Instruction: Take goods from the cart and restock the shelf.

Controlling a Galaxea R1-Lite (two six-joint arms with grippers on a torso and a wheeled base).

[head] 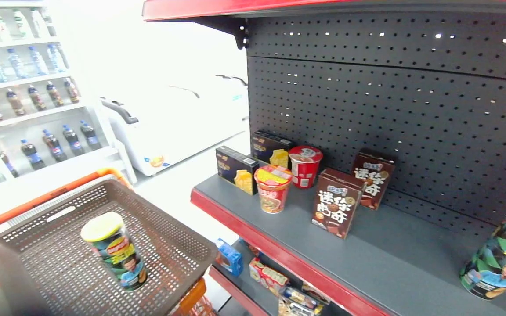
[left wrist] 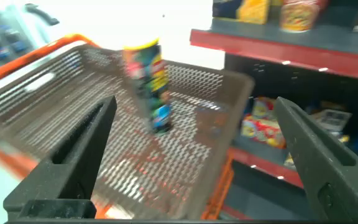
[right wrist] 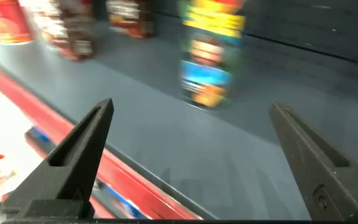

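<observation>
left gripper [left wrist: 194, 102]: two dark grey fingers [left wrist: 73, 162], flat-sided, tapering to blunt tips
right gripper [right wrist: 191, 106]: matching dark grey fingers [right wrist: 316, 168], small round hole [right wrist: 321, 198] near one base

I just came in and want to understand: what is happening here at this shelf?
A robot is restocking. One can stands in the cart basket; the open left gripper faces it, holding nothing. A second can stands on the shelf before the open right gripper. Boxes and cups stand farther along.
</observation>
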